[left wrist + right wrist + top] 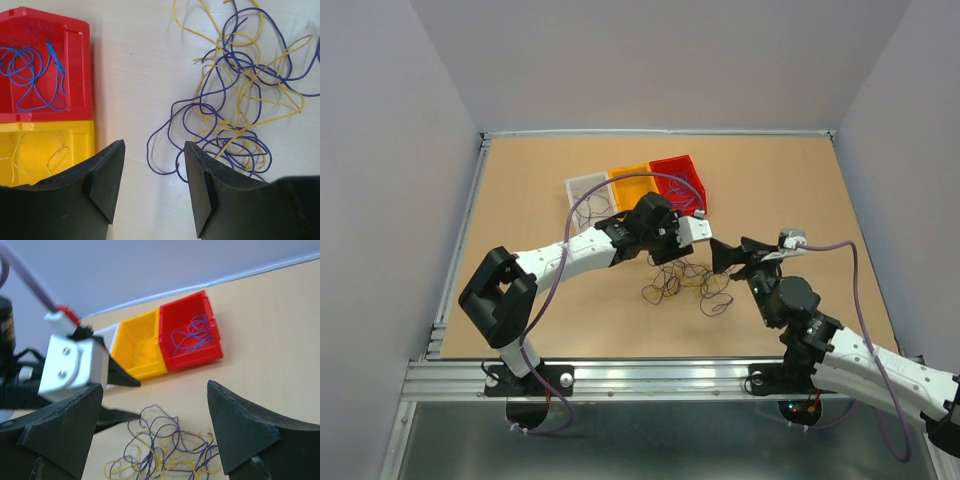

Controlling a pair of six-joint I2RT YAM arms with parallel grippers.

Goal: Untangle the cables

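cables (686, 281) lie in a loose purple-and-yellow tangle on the bench (790, 180), on the robot's side of the three bins and apart from them. red bin (678, 172) already holds a blue wire (54, 59), with the yellow bin (632, 180) and white bin (585, 190) next to it in a row

left gripper (154, 187) is released with nothing between its fingers, and hovers low at the bin-side edge of the tangle. right gripper (155, 432) is also spread wide and empty, above the opposite side of the pile and facing the left one

step in hand, my read: single out one strand and draw it clear

- best target for the left is the purple loop (161, 150) that pokes out of the pile just ahead of its fingertips, since no yellow crosses it there
- it should get low enough to the bench to catch the thin wire, then clamp on that loop only
- the right should come down and hold the rest of the pile, preferably a yellow strand on its own side
- pull slowly, away from the pile; if the whole clump lifts, stop and regrip

main risk is the wire slipping out of the pads, or a knot tightening under a fast pull
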